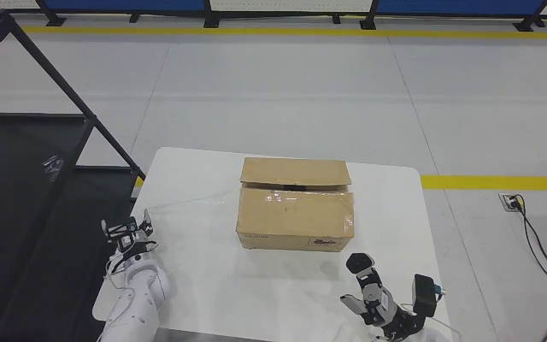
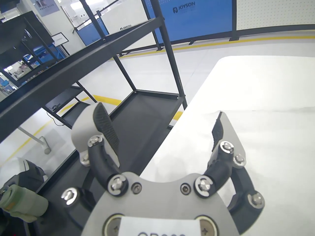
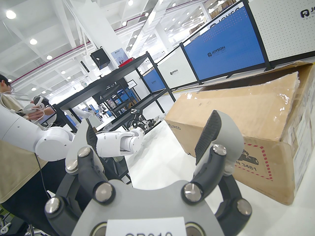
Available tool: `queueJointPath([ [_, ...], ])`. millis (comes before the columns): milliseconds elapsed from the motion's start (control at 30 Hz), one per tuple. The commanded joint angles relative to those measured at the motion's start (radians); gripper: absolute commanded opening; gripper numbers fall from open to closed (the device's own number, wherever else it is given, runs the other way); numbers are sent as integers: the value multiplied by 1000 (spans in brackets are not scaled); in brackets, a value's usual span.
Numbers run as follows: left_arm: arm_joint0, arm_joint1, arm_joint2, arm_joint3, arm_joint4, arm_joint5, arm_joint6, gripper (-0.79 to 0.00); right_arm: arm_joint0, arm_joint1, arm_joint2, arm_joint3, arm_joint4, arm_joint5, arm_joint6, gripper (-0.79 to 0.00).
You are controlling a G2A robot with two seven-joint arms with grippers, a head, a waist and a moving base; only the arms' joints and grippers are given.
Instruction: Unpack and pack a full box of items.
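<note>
Fingers [image 2: 107,126] on the left arm stand spread, holding nothing, at the counter [image 1: 205,265] edge; right fingers [image 3: 209,136] are likewise spread and empty. Box [image 1: 295,205] sits mid-counter, well apart: three o'clock from the left, eleven from the right. Flaps are folded down, nothing is out, so unpacking looks unstarted

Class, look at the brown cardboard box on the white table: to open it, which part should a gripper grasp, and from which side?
Probably the free long edge of a top flap of the brown cardboard box, at the dark slit where the two flaps meet. Come down from above: the flaps lie nearly flat, and that gap gives one finger room beneath.
</note>
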State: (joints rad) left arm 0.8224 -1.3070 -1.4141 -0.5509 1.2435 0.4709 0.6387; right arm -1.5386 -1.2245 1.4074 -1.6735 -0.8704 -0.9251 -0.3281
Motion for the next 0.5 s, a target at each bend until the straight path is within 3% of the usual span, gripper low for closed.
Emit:
queueJointPath([
  [0,9,-3,10,2,13,-9,4,0,0,0,0,0,0,0,0,0],
  [467,88,-2,18,-62,43,-159,112,0,0,0,0,0,0,0,0,0],
])
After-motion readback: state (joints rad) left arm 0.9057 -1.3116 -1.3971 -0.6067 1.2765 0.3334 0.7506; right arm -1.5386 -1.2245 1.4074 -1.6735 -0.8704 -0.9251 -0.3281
